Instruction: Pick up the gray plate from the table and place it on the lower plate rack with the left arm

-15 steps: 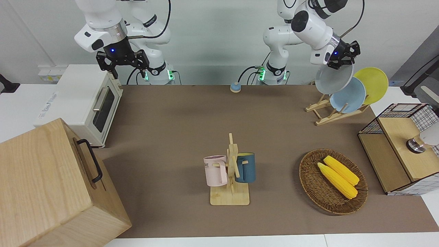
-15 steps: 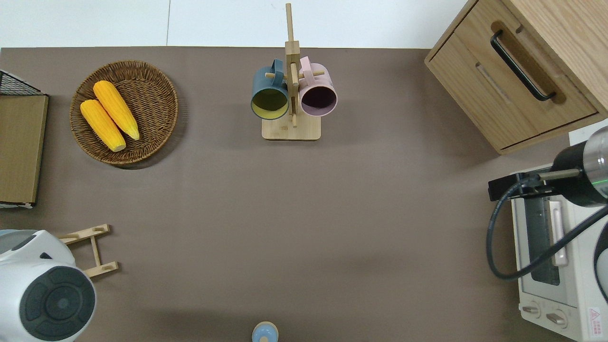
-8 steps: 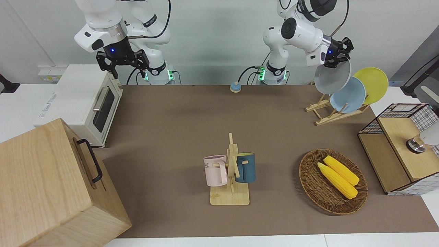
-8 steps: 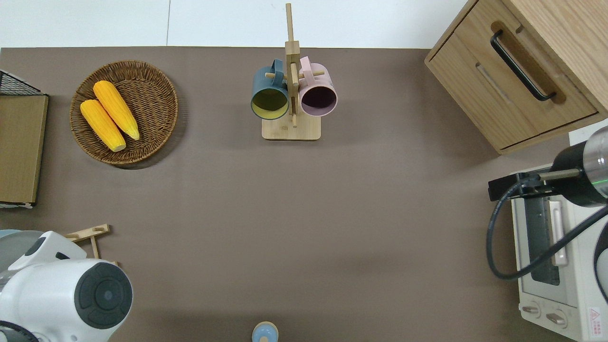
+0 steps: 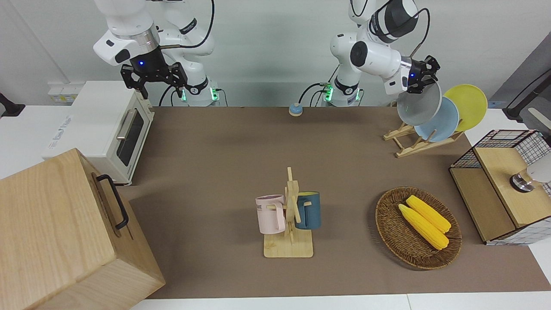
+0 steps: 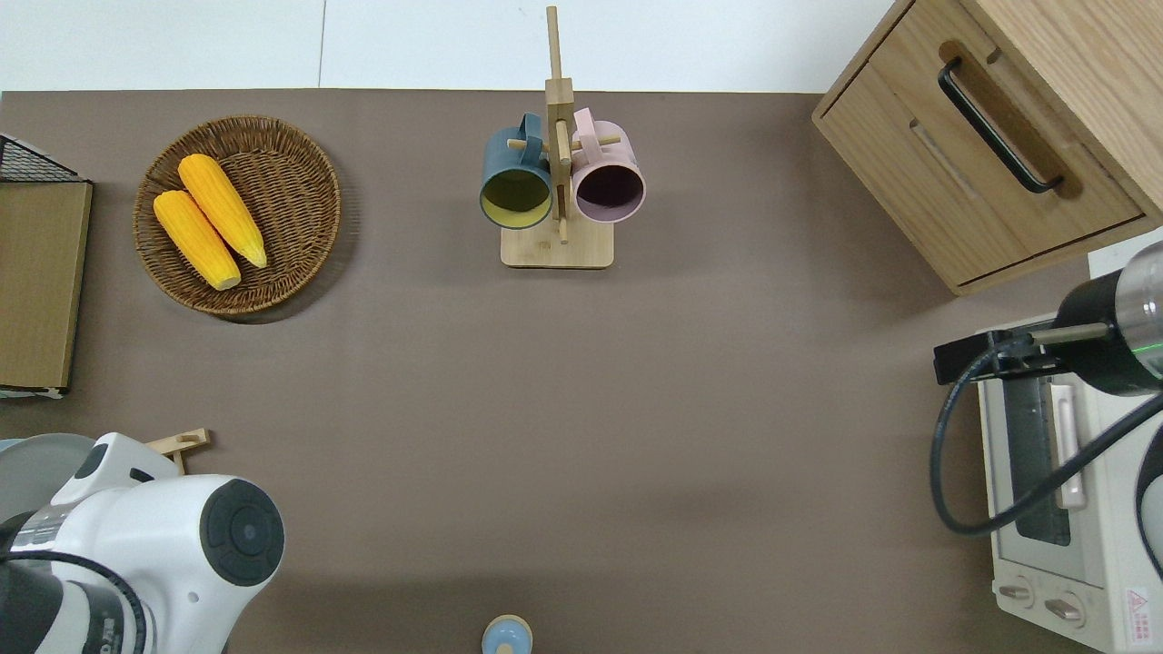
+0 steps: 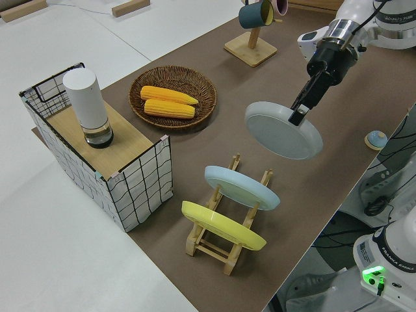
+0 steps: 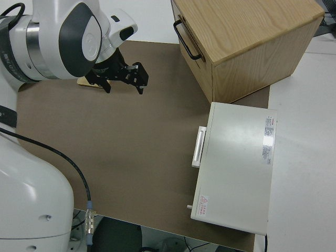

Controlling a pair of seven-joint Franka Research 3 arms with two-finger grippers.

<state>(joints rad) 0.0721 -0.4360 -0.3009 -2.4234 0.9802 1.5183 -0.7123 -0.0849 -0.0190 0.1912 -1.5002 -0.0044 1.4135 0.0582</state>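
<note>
The gray plate [image 5: 418, 106] [image 7: 281, 130] hangs tilted in the air, with my left gripper [image 5: 419, 77] [image 7: 301, 114] shut on its upper rim. It hovers over the end of the lower plate rack [image 5: 412, 145] [image 7: 211, 242] that is nearer to the robots, close to the sky-blue plate [image 5: 445, 124] [image 7: 240, 187] standing in the rack. A yellow plate [image 5: 471, 103] [image 7: 221, 226] fills the slot farthest from the robots. In the overhead view the left arm hides most of the gray plate [image 6: 27, 459] and the rack [image 6: 186, 442]. The right gripper [image 5: 154, 82] [image 8: 123, 80] is parked and open.
On the table [image 5: 215, 150] stand a mug stand [image 5: 290, 224] with a pink and a blue mug, a wicker basket [image 5: 389, 232] with corn, and a wire-sided box [image 5: 499, 189] with a white cylinder. A toaster oven [image 5: 107, 129] and wooden cabinet [image 5: 56, 232] sit at the right arm's end.
The left arm has swung its elbow toward the table's middle and lowered the gray plate a little toward the sky-blue plate. The right arm has not moved.
</note>
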